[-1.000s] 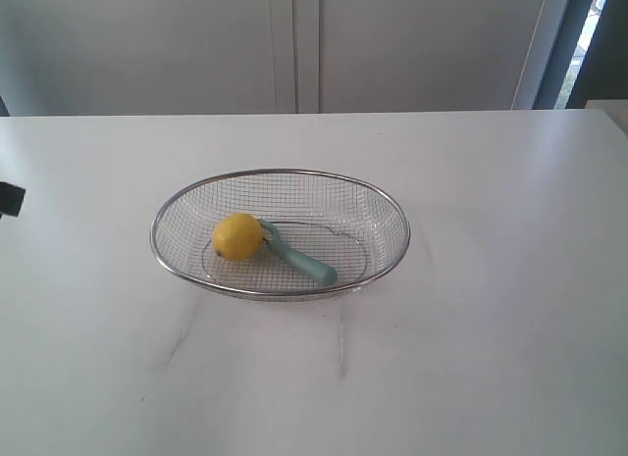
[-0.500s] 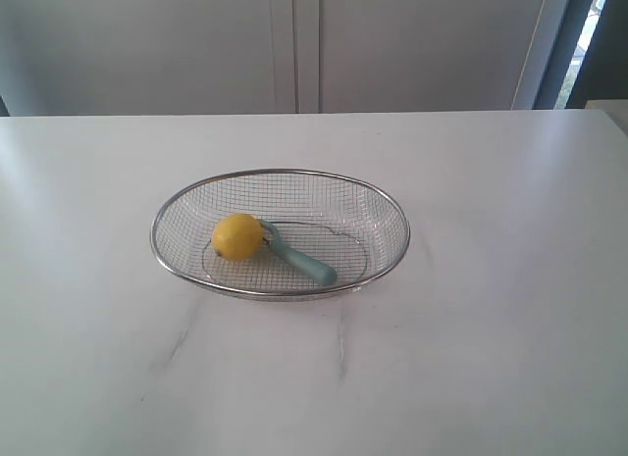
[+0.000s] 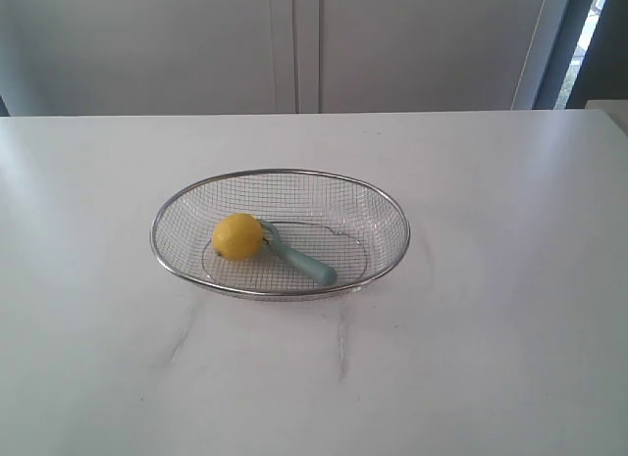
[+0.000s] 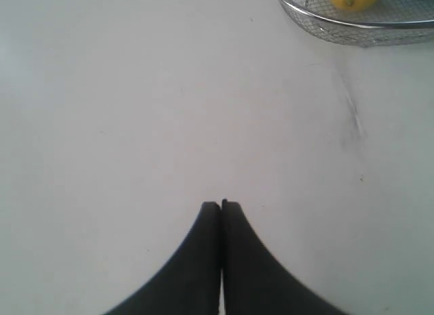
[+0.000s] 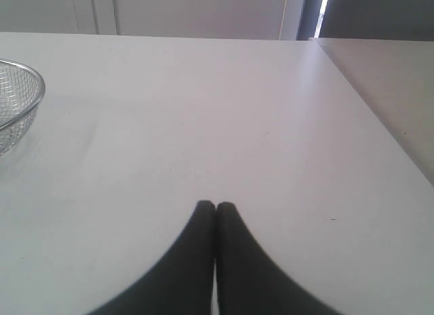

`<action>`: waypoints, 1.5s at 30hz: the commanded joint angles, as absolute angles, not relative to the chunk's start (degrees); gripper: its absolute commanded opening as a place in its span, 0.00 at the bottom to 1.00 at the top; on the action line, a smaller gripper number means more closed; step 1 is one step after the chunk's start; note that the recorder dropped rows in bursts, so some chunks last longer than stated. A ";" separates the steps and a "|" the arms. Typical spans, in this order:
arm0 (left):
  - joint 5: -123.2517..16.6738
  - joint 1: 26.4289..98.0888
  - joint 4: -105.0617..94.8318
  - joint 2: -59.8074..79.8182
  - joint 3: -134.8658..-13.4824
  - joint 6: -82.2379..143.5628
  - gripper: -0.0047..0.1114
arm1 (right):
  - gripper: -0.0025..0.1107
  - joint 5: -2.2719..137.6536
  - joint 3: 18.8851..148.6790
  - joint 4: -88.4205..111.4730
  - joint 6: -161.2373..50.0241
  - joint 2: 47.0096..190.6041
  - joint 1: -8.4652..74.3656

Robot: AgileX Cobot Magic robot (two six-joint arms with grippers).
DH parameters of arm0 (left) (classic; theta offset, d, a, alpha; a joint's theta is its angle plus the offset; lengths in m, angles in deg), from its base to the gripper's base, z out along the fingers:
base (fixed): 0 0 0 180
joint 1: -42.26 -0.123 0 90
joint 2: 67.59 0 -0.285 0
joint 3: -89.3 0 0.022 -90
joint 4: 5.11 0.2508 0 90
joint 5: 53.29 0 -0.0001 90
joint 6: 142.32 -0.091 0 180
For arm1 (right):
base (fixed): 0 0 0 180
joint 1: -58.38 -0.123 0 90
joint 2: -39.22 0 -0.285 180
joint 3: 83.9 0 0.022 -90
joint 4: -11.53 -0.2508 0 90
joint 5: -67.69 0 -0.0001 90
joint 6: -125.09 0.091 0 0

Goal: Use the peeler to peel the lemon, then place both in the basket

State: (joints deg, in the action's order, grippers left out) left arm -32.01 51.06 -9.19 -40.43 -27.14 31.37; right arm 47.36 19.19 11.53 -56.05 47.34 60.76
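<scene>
Left gripper (image 4: 222, 205), gone from the left edge, and right gripper (image 5: 215, 205) are closed; oval lemon (image 3: 237, 236) is touching peeler (image 3: 309, 265) in wire-mesh basket (image 3: 406, 232).

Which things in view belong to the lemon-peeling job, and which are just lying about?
Job: lemon; peeler; basket, which holds both.
Not the job: white table; faint scuff marks on it; cabinet doors behind.

A second ago a small dark piece, apparently of the left gripper (image 4: 221, 205), stuck in at the middle left edge of the exterior view above the bench (image 3: 29, 201). It has since withdrawn out of that frame.
</scene>
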 commanded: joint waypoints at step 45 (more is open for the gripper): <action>-32.39 44.37 -5.85 -59.81 -14.27 39.94 0.04 | 0.02 47.73 18.89 11.53 -56.03 47.01 61.28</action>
State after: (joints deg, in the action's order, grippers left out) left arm -31.57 44.38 -7.46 -59.57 -15.16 36.13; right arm 47.26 19.19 11.53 -56.05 47.34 60.76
